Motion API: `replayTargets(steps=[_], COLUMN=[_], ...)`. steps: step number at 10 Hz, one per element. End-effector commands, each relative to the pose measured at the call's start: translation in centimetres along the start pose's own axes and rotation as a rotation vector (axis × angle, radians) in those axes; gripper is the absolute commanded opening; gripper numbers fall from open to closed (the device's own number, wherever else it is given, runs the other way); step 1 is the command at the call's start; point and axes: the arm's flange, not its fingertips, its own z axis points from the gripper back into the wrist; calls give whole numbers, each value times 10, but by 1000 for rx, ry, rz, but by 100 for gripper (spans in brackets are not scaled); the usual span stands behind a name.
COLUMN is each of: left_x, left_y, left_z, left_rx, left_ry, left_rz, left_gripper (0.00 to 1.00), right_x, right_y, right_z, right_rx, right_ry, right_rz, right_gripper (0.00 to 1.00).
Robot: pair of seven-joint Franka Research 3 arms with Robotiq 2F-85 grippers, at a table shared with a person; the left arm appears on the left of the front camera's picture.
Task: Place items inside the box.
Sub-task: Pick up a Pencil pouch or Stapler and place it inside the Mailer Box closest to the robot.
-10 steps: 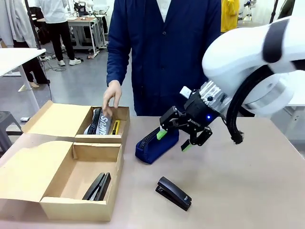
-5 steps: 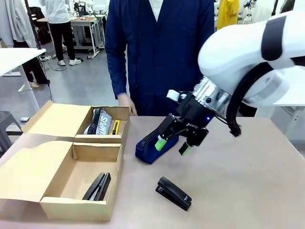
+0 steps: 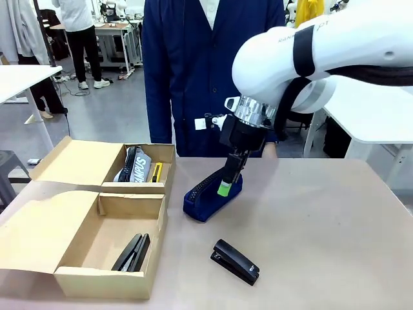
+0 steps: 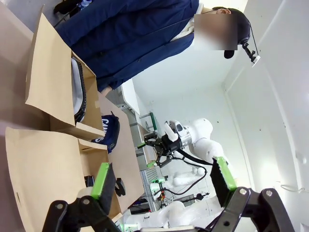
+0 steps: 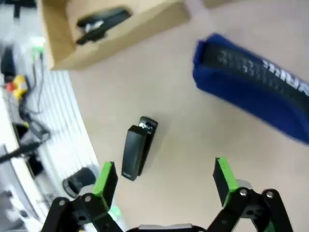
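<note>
Standing by the counter here. The big white right arm reaches over the middle. Its right gripper hangs well above the table, off to the side of the navy pencil case, jaws spread wide with nothing in them. The left gripper, off at the boxes' side, has its jaws wide apart and empty too.

The near cardboard box, flap laid open, has black staplers along its right wall and lots of bare floor. My bet is the case goes there. The far cardboard box holds another pencil case lettered "CAMPUS" plus a yellow-black utility knife.

The navy case looks soft, light and squashy, so I'd pinch it across the narrow body mid-length, not by the zip. A loose black stapler lies nearer the robot. That one's stiff, heavier and probably slick.
</note>
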Motion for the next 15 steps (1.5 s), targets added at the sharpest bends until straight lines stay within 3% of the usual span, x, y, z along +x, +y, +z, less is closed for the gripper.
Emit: replayTargets(steps=[1, 2, 4, 6, 8, 10, 12, 13, 14, 15], left_x=[-2, -2, -2, -2, -2, -2, -2, -2, -2, -2], left_y=[-2, -2, -2, -2, -2, -2, -2, -2, -2, -2], left_z=[-1, -1, -1, -1, -1, -1, -1, -1, -1, -1], left_rx=[-19, -19, -19, -19, -19, -19, -19, -19, -19, -19], left_ry=[-11, -11, -11, -11, -11, -11, -11, -11, -11, -11], left_rz=[-21, -21, -21, -21, -21, -21, -21, -21, -21, -21], left_gripper=[100, 100, 100, 100, 100, 100, 100, 100, 100, 100], right_x=[-5, 0, -3, 10, 28, 36, 31, 8, -7, -6], right_y=[-2, 0, -20, -41, -58, -66, -64, -32, 27, 97], right_z=[-3, 0, -3, -9, -22, -34, -41, -7, 21, 29], right_rx=[3, 0, -163, -247, -226, -262, -198, -59, 123, -18], right_ry=[-4, 0, -94, -72, -12, -37, -44, -211, -322, -332], right_rz=[-166, 0, 434, 597, 631, 684, 652, 457, 273, 313], right_gripper=[100, 100, 100, 100, 100, 100, 100, 100, 100, 100])
